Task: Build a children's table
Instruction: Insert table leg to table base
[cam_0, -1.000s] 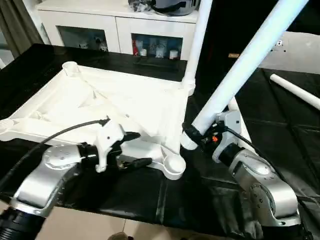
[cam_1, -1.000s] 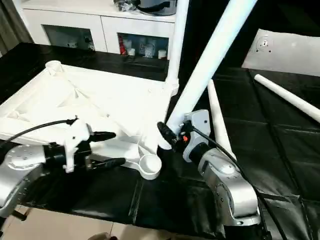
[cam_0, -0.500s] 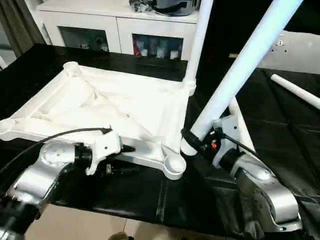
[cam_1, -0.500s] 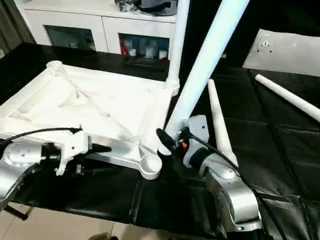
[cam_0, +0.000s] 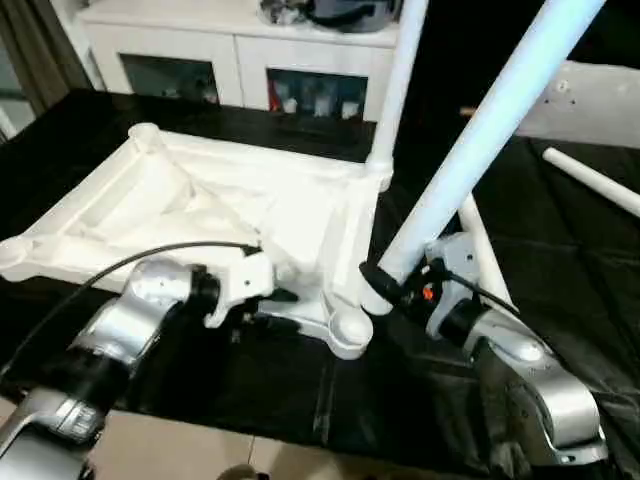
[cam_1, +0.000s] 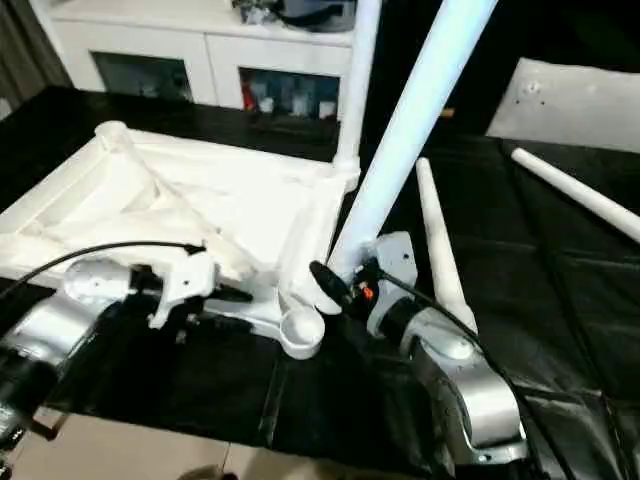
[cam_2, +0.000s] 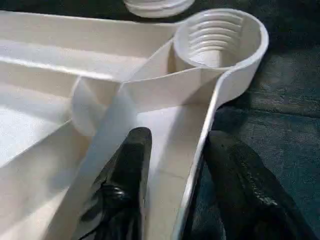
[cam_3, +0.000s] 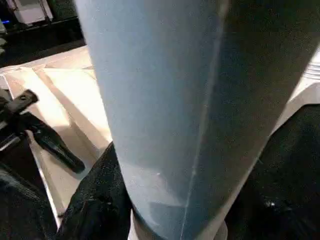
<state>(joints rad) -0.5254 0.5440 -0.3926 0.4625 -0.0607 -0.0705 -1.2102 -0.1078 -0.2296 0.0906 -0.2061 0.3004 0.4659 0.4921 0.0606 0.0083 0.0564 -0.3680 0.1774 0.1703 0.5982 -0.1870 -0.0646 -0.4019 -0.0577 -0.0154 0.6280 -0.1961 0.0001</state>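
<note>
Tabletop (cam_0: 250, 210) lies upside down on the black mat (cam_0: 560, 230), ribbed underside up, occupying the 9-to-12 o'clock part of my head view. One leg (cam_0: 395, 85) already stands upright in the far corner socket, around 12 o'clock.

Left gripper (cam_2: 172, 165): clenched on the tabletop's near rim. In my left wrist view one finger (cam_2: 127, 170) sits inside the rim wall and the other outside it, with the rim wall between them. Just beyond the fingertips is the near corner socket (cam_2: 220, 40), open and threaded inside, nothing in it.

Right gripper (cam_0: 385, 283): grasping a second leg (cam_0: 480, 130) near its lower end. The leg leans steeply, its top running out of my head view toward 1 o'clock. Its lower end sits just beside the near corner socket, at about 2 o'clock from it; I cannot tell whether the two touch. The right wrist view has the tube close in front with the black fingers (cam_3: 95, 200) wrapped at either side.

Two more legs lie flat on the mat: one (cam_1: 435, 235) just behind the right gripper, pointing toward 12 o'clock, the other (cam_1: 580, 195) well apart at 2 o'clock. A small white panel with holes (cam_1: 575, 100) rests beyond it. White cabinet (cam_0: 240, 50) along the far edge at 11 o'clock.
</note>
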